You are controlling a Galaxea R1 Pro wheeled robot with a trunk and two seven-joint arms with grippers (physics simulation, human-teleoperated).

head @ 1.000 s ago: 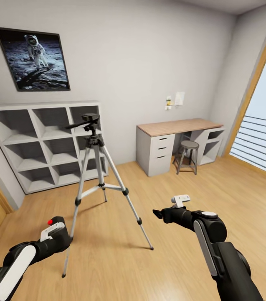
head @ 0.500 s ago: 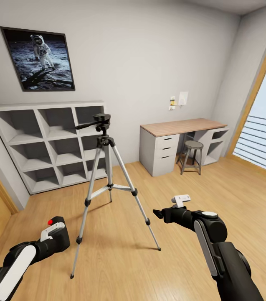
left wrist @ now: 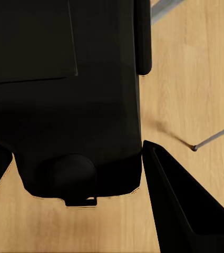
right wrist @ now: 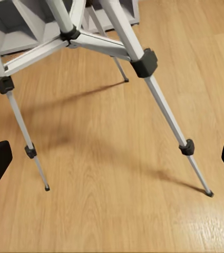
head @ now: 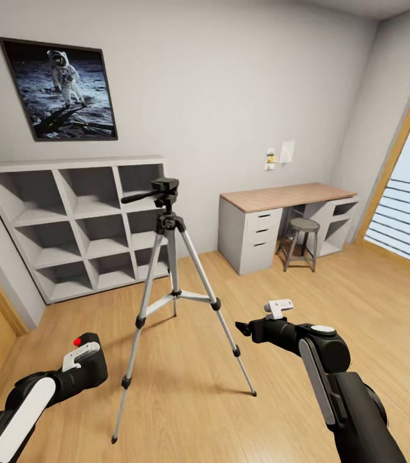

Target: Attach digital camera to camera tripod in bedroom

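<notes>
Your left gripper (left wrist: 75,158) has its jaws closed around the camera (left wrist: 64,95); your right gripper (right wrist: 112,158) is wide open, empty, facing the tripod (head: 172,283).

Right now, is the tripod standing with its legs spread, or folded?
Spread and upright: the camera tripod stands on the wood floor with three legs splayed apart, its black head on top bare.

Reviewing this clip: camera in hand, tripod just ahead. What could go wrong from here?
1. The camera tripod has splayed legs, and its near leg ends close to the left gripper; a nudge could tip it.
2. The digital camera sits low, and the pan head is far above; it might slip during that long lift.
3. The side handle juts toward the left arm's approach and may get knocked.
</notes>
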